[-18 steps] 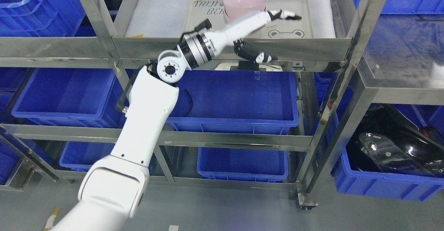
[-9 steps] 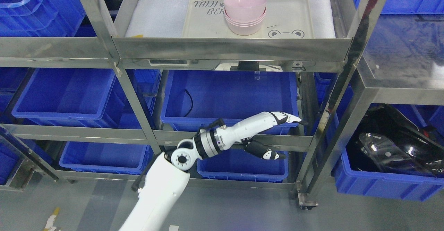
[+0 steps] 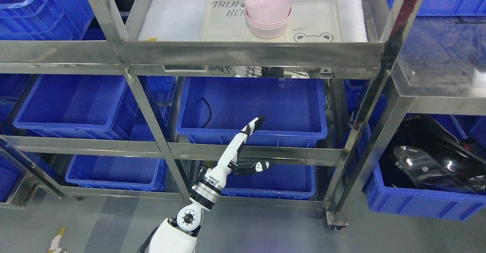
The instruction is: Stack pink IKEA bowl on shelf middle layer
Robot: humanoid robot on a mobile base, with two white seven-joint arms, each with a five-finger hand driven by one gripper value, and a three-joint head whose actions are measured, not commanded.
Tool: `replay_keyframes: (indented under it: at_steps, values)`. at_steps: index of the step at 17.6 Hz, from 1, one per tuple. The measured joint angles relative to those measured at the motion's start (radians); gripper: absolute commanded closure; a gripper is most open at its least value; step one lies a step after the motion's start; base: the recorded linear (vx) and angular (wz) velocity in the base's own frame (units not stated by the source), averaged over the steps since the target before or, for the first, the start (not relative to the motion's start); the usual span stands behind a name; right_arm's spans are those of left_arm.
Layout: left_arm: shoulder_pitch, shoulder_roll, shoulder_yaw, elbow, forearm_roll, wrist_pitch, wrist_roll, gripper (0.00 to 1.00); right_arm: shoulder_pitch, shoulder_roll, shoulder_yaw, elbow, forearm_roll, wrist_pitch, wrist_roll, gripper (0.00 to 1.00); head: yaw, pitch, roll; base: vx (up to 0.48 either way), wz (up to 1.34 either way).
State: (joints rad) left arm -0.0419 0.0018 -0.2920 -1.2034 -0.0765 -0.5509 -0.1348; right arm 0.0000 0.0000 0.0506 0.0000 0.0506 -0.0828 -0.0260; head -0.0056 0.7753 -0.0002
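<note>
A stack of pink bowls (image 3: 268, 17) stands on a beige tray (image 3: 319, 17) with a bear drawing, on white foam on the steel shelf layer at the top of the head view. My left hand (image 3: 262, 143) hangs far below it, in front of the middle blue bin (image 3: 250, 105). The hand is open and holds nothing, with its fingers (image 3: 255, 123) stretched upward and the thumb (image 3: 262, 165) pointing right. The left arm rises from the bottom edge, left of the middle.
Steel shelf rails (image 3: 250, 53) and uprights (image 3: 148, 105) frame rows of blue bins (image 3: 72, 101). A lower blue bin (image 3: 281, 181) sits behind the hand. A glossy black object (image 3: 433, 158) lies in a blue bin at the right. Grey floor lies below.
My left hand has left the tray beside the bowls, dropped well below the shelf layer and drawn back toward me. The arm now stands steeper. The bowl stack has not moved.
</note>
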Motion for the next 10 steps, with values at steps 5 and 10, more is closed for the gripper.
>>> replay_keyframes:
  at_steps: [5, 10]
  values:
    - [0.027, -0.001, 0.087, -0.112, 0.106, 0.277, 0.033, 0.0, 0.0, 0.0, 0.0, 0.0, 0.0, 0.0, 0.0, 0.0, 0.0, 0.0, 0.0, 0.0, 0.0]
    - [0.059, -0.001, 0.133, -0.206, 0.149, 0.347, 0.082, 0.0, 0.0, 0.0, 0.0, 0.0, 0.0, 0.0, 0.0, 0.0, 0.0, 0.0, 0.0, 0.0, 0.0]
